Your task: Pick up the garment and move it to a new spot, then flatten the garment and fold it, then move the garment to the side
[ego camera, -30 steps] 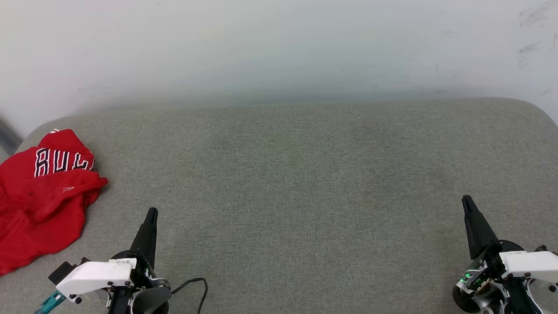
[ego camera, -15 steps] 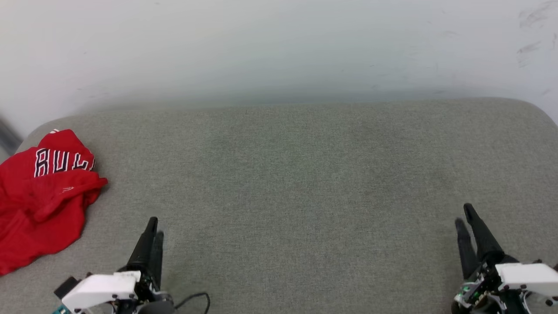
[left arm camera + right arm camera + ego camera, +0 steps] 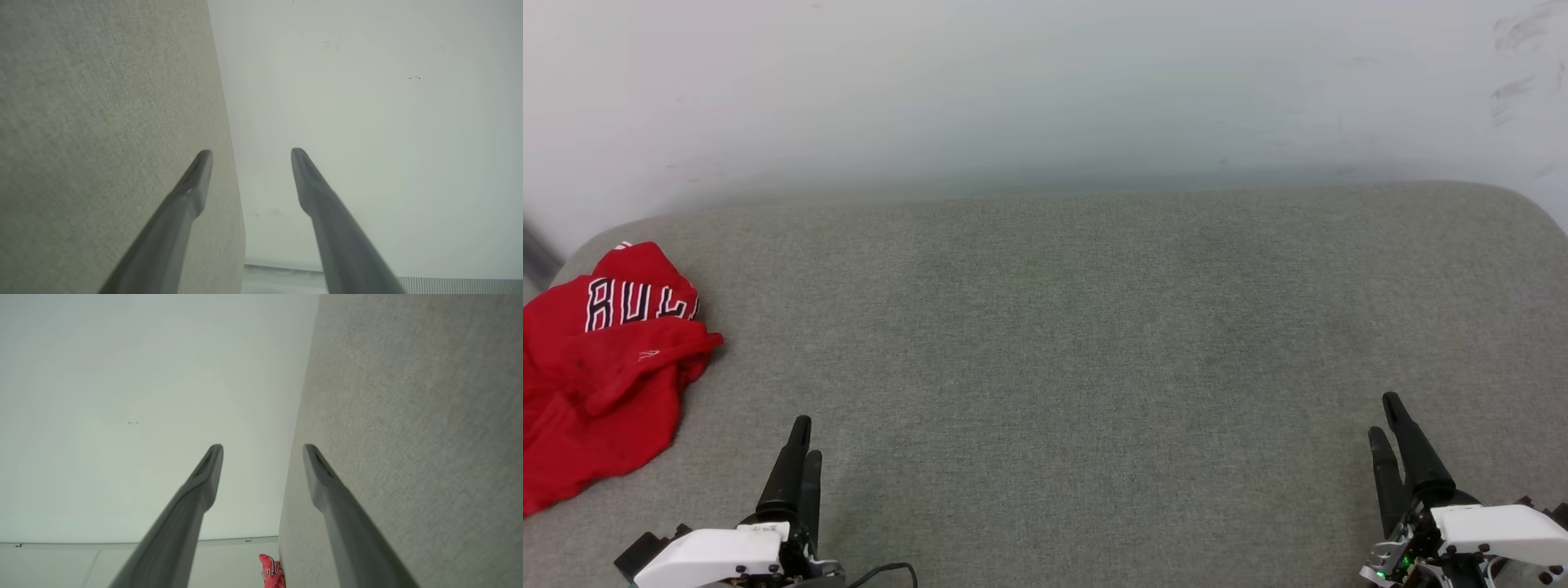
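- The garment (image 3: 600,367) lies in a crumpled red heap at the far left edge of the grey cushion (image 3: 1054,327). Part of its black lettering faces up, and the rest is bunched under loose folds. Some of it runs out of the head view, so I cannot tell whether it hangs over the cushion's edge.
- Nothing touches it, and it is neither flat nor folded. I judge that every step is yet to do: the pick, the move to a new spot, the flattening, the fold and the final shift aside.
- The left gripper (image 3: 806,445) sits near the cushion's front edge, right of the heap and apart from it. Its wrist view shows the fingers (image 3: 196,183) parted with only cushion and pale wall between them (empty, then).
- The right gripper (image 3: 1382,418) is at the cushion's front right corner, well apart from the garment. Its fingers (image 3: 204,477) are likewise spread and hold nothing.
- The middle of the cushion would suit the new spot, I reckon.
- I expect the left arm has the shorter reach for the first pick.
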Motion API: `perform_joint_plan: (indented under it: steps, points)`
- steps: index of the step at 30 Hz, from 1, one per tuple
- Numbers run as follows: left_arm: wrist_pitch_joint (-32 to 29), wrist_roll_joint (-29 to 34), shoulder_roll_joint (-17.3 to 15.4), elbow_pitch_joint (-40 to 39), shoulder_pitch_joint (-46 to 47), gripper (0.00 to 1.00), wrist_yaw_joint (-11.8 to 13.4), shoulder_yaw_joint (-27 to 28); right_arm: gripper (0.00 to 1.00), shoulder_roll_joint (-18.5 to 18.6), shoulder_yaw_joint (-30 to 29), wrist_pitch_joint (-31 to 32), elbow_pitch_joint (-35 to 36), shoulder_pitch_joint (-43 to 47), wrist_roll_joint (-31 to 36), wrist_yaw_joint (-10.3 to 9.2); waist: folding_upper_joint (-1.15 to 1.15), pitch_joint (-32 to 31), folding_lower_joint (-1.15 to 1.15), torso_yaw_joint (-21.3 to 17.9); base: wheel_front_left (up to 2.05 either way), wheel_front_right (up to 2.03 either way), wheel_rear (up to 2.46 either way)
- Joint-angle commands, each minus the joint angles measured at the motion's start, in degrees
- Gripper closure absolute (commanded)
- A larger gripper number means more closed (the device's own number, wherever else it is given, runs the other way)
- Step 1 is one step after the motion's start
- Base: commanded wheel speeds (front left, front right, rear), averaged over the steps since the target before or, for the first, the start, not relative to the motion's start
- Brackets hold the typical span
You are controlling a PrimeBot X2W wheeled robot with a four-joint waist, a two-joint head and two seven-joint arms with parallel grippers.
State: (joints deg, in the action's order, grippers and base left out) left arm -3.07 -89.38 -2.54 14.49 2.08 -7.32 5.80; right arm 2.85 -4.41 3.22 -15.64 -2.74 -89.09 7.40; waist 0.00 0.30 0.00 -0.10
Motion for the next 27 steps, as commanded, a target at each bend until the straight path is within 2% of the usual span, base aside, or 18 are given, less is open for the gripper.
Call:
perform_joint_plan:
  steps: [1,12,24,27]
  points:
    - [0.74,1.12,-0.2,-1.55,0.23,0.0,-0.05,0.17,0.0,0.05,0.34,-0.72,1.19,-0.39,1.37,0.09,0.0,0.0,0.0,-0.01,0.0,0.0,0.0]
    - [3.44,9.24,-0.23,-2.89,-0.73,0.0,-0.08,3.81,0.0,0.06,-1.36,-3.45,2.55,-0.65,13.72,0.09,0.0,-0.07,0.0,-0.13,0.0,0.0,0.0]
    - [6.05,23.13,-0.28,-8.4,0.44,0.0,0.06,9.08,0.0,0.06,0.11,-6.09,10.83,-1.76,37.74,0.1,0.0,0.22,0.0,-0.13,0.0,0.0,0.0]
    - [6.64,27.09,-0.27,-11.05,0.39,0.0,0.16,8.8,0.0,0.07,0.02,-6.69,13.08,-2.18,42.44,0.1,0.0,0.39,0.0,-0.13,0.0,0.0,0.0]
